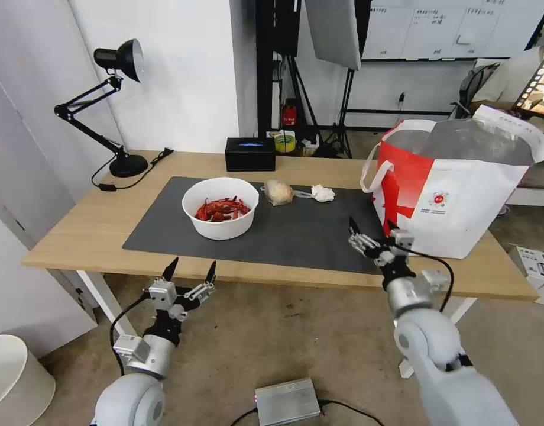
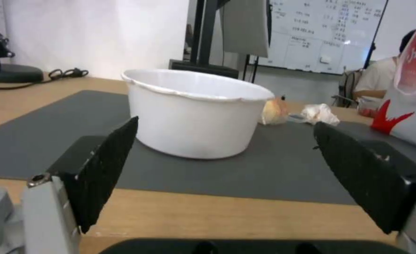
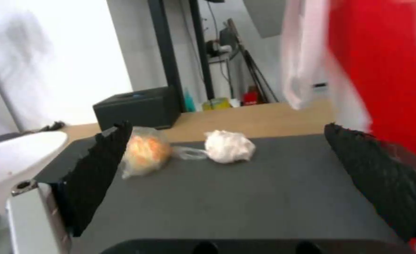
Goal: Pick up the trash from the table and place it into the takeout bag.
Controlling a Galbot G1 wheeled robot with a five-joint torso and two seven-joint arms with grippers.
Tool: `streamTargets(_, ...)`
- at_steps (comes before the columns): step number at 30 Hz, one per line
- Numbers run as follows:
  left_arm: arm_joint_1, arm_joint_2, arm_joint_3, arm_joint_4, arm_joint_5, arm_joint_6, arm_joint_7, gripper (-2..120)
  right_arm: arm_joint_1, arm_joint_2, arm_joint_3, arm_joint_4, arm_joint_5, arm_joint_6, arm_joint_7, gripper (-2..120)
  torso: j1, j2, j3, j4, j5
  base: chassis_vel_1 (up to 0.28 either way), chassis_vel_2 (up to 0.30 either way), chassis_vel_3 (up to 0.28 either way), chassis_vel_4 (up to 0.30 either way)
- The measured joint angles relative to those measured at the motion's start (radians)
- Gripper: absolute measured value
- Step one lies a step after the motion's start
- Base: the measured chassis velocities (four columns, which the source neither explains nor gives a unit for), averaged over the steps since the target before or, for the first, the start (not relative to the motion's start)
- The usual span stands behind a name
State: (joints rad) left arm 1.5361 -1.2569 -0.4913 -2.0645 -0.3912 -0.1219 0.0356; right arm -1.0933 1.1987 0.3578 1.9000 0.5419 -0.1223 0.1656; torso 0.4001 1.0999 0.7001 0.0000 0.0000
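From the head view, the white bowl [image 1: 220, 207] of red shells sits centre-left on the grey mat, the plastic wad [image 1: 278, 191] and tissue [image 1: 322, 193] just to the right of it, the takeout bag [image 1: 455, 183] standing open at the right. The left gripper [image 1: 189, 273] hovers spread and empty at lower left, short of the table [image 1: 77, 231] edge; the right gripper [image 1: 372, 231], also wide and empty, is over the mat beside the bag.

In the left wrist view the bowl [image 2: 193, 113] stands centred between the pads, so it likely needs to be kept level when lifted.

The right wrist view frames wad [image 3: 144, 151] and tissue [image 3: 229, 146]; I'd drop low and pinch one only.
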Motion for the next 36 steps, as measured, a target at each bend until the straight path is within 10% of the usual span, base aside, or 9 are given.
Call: streamTargets(36, 0.017, 0.002, -0.038, -0.004, -0.007, 0.001, 0.000, 100, 0.718, 0.091, -0.306, -0.608, 0.239, -0.390, 0.344, 100, 0.000, 0.000, 0.000, 0.0000, 0.0000, 0.000, 0.000, 0.000, 0.000)
